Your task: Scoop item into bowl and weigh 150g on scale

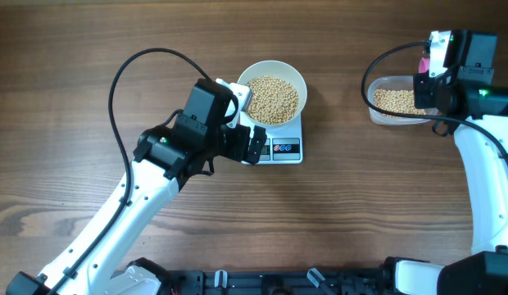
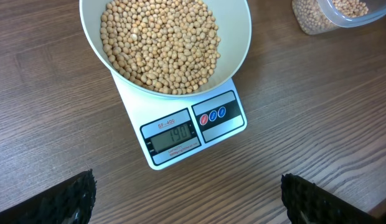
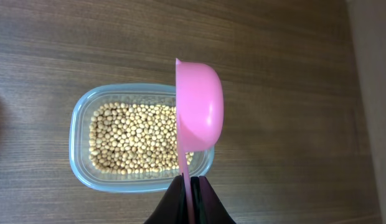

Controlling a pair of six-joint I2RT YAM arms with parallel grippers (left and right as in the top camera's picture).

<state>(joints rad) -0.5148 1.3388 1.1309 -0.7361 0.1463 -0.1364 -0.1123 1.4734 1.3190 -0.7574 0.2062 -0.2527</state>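
1. Beans (image 2: pixel 160 43): small, round and tan-yellow, heaped smooth in the bowl (image 2: pixel 240 37) to well below the rim.
2. The bowl is plain white and round. It sits on the scale (image 2: pixel 134 109) and overhangs the far part of the platform.
3. The scale is flat, white and rectangular. The grey display (image 2: pixel 174 134) on the near edge shows what looks like 190. Beside it is a dark panel with one red button and two blue buttons (image 2: pixel 213 115).
4. More of the same beans lie in a shallow layer in a clear tub (image 3: pixel 81 124). It stands well apart from the scale, towards the right side of the table.
5. Left claw (image 2: pixel 193 205): the jaws are spread as wide as they go and hold nothing. It hovers just in front of the scale, with one dark fingertip at each lower corner of the wrist view.
6. Right claw (image 3: pixel 192 199): it is pinched tight on the thin handle of a pink scoop (image 3: pixel 199 106). The scoop is turned on edge, with its cup over the right end of the tub. I cannot tell whether the cup holds any beans.
7. Table (image 1: pixel 74 49): dark brown wood grain, matt, filling every view.
8. Black cables (image 1: pixel 113 98) arc from each arm above the tabletop.
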